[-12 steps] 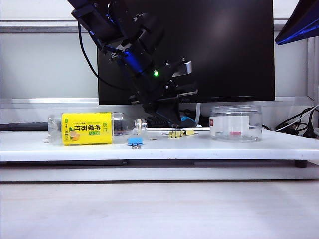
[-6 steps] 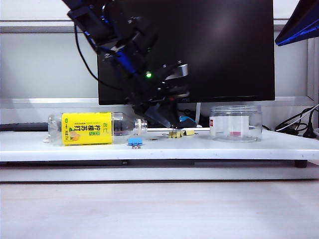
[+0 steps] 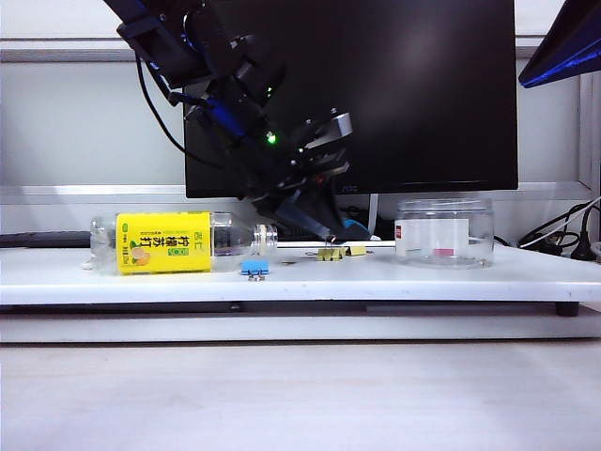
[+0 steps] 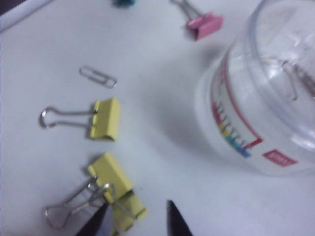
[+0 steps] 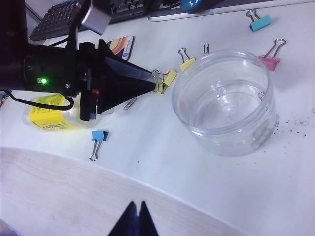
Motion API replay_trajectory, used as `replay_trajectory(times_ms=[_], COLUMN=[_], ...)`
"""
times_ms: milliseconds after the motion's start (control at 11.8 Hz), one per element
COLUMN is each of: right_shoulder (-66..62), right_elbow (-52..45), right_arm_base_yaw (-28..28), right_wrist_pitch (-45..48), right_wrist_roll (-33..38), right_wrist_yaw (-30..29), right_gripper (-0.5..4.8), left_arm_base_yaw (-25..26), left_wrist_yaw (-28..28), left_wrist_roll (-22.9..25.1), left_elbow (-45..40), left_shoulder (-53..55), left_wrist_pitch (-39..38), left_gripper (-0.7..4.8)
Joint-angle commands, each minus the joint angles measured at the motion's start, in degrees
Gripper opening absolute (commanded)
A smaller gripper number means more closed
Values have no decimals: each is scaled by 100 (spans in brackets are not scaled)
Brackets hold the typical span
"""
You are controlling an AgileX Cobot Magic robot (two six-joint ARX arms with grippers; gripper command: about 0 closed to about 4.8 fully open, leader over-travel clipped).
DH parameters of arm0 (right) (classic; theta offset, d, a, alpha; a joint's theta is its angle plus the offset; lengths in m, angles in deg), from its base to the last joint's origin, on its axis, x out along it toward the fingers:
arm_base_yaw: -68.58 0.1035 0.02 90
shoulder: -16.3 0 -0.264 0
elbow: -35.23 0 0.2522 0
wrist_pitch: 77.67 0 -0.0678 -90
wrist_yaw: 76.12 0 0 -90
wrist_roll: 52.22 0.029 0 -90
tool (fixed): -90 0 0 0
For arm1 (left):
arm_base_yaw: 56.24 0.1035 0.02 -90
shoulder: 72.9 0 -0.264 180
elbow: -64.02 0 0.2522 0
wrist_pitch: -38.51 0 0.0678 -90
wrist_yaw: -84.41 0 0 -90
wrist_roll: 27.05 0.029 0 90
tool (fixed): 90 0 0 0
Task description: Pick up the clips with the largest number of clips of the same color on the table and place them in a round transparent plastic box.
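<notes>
on the white worktop [image 3: 423, 277], the left pincer [image 4: 138, 221] is parted over the clips [image 4: 115, 189] beside the round transparent plastic box [image 4: 266, 98]; a wire handle alone may be pinched and slip. the right pincer [image 5: 136, 219] is closed, held well clear.

The yellow clips [image 4: 106, 125] are seen as painted, faintly glossy bodies with thin bright wire handles, and a small paper clip [image 4: 98, 77] of the same silvery wire is noted in the upper left of the left wrist view. The round transparent plastic box [image 4: 256, 88] is shown as clear, glossy plastic with a printed label, set on a smooth matt white table [image 4: 162, 69]. The left gripper [image 4: 138, 221] and right gripper [image 5: 135, 219] are rendered as matt black fingertips.
</notes>
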Motion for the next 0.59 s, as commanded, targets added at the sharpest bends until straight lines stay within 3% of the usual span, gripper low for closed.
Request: replay_trajectory(times_ms=[85, 595], right_shoulder=[15, 15], right_elbow=[24, 24], right_arm_base_yaw=[2, 2], right_wrist_pitch=[61, 46], right_wrist_roll=[-31, -48], right_wrist_yaw=[-7, -4], right_gripper=[13, 13], left_arm_base_yaw=[4, 4], left_wrist_yaw=[-24, -4], left_wrist_roll=[48, 39], left_elbow=[26, 26], left_shoulder=[-22, 192], left_wrist_pitch=[149, 352], left_gripper=[152, 150])
